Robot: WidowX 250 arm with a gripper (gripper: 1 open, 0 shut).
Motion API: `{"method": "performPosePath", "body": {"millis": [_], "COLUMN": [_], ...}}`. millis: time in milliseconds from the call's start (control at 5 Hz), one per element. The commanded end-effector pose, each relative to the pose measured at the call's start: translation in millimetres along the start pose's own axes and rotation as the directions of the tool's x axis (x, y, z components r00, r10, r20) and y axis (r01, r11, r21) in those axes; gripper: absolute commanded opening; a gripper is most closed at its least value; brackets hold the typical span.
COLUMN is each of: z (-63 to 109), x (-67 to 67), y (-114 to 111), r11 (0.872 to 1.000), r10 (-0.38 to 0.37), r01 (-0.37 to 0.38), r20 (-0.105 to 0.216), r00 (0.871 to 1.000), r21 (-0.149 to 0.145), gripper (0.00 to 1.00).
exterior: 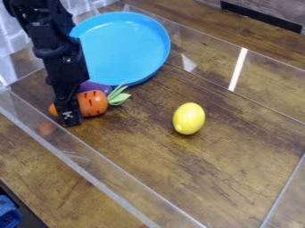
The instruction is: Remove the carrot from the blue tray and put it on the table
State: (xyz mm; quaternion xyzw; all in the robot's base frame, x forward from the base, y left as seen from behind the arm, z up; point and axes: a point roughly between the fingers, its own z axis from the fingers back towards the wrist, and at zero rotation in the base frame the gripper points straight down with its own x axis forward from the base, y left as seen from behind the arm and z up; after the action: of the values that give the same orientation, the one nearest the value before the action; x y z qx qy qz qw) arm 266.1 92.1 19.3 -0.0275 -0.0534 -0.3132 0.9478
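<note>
1. The gripper [70, 110] is reaching down at the near-left side of the blue tray [123, 46], its fingers straddling the carrot [91, 102]; they look clamped on it, though I can't make out both contacts.
2. The carrot is lying outside the tray, down at the table [155, 178], just beside the purple eggplant [95, 87].
3. Its long axis is running across the fingers, leafy top pointing right, away from them, tip poking out on the left.
4. The coming move, I'd judge, is turning on keeping the fingers clamped on the carrot.
</note>
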Motion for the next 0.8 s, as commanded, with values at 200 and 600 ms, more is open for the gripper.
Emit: {"method": "performPosePath", "body": {"millis": [200,600], "z": [20.4,22.2], "x": [13.6,18.2], "y": [-3.9,-7.1], "r11": [0.999,0.999], "r10": [0.022,0.03], "r01": [-0.024,-0.031], "r20": [0.045,0.062], "r00": [0.999,0.998], "r21": [0.033,0.024], "gripper": [0.0,0.0]}}
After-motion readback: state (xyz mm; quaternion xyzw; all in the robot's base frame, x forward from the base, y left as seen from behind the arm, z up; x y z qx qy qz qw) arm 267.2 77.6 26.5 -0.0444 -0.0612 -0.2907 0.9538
